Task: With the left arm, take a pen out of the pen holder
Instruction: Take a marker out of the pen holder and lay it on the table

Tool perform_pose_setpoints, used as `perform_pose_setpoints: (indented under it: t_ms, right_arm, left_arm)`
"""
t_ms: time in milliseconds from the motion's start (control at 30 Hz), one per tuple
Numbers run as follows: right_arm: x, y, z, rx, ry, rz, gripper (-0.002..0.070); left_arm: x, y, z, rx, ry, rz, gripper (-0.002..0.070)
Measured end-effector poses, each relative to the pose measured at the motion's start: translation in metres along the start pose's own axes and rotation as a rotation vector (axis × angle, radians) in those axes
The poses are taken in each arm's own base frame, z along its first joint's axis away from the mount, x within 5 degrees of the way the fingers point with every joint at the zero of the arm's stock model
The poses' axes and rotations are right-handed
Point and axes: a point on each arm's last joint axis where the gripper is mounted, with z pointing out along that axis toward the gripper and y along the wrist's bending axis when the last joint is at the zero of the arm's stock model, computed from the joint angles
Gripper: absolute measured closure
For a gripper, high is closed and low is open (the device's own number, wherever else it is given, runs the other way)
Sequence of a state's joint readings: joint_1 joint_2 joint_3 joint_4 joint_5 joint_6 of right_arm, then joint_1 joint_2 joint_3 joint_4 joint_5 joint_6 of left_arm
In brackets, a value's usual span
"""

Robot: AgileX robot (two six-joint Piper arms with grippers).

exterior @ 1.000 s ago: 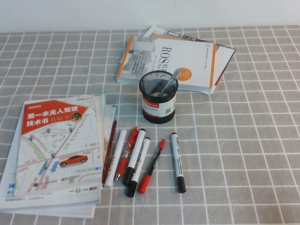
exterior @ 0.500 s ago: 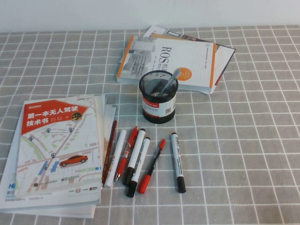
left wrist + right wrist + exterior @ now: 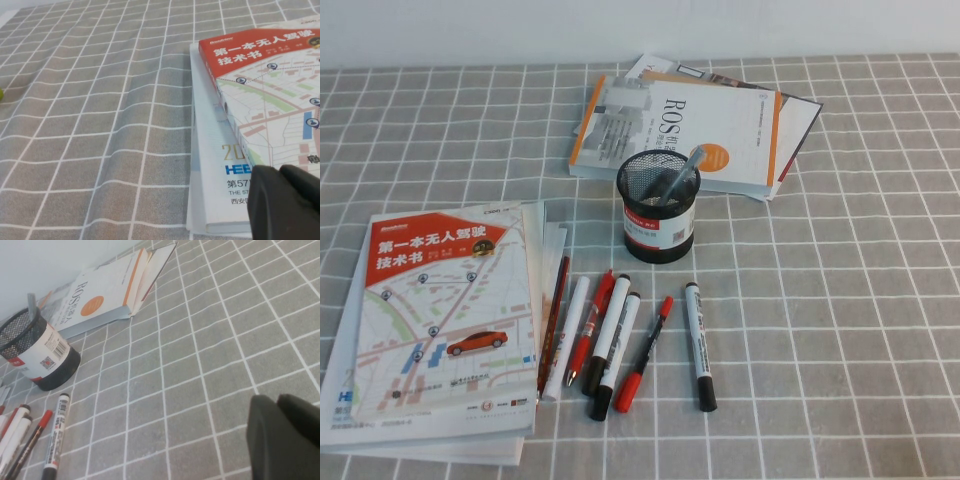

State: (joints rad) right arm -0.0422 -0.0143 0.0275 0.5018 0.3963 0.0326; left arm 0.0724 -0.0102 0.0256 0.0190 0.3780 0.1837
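A black mesh pen holder (image 3: 658, 207) (image 3: 36, 352) stands mid-table with one grey pen (image 3: 682, 171) leaning in it. Several pens and markers (image 3: 610, 335) lie in a row on the cloth in front of it. Neither arm shows in the high view. In the left wrist view my left gripper (image 3: 280, 172) is shut and empty, hovering over the near corner of the red map book (image 3: 260, 90). In the right wrist view my right gripper (image 3: 277, 402) is shut and empty over bare grey cloth, far from the holder.
The red-and-white map book stack (image 3: 440, 320) lies at the front left. A stack with the ROS book (image 3: 685, 130) lies behind the holder. A black marker (image 3: 699, 345) lies apart at the right of the row. Grey checked cloth (image 3: 860, 300) covers the table.
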Motion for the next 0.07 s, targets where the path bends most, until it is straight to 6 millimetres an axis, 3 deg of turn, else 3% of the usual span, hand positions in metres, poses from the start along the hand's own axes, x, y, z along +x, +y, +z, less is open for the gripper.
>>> perform_pose_setpoints:
  t_ms: [67]
  right_arm:
    - [0.0000,0.0000,0.0000,0.000,0.000,0.000,0.0689]
  left_arm:
    - [0.0000,0.0000,0.0000,0.000,0.000,0.000,0.0678]
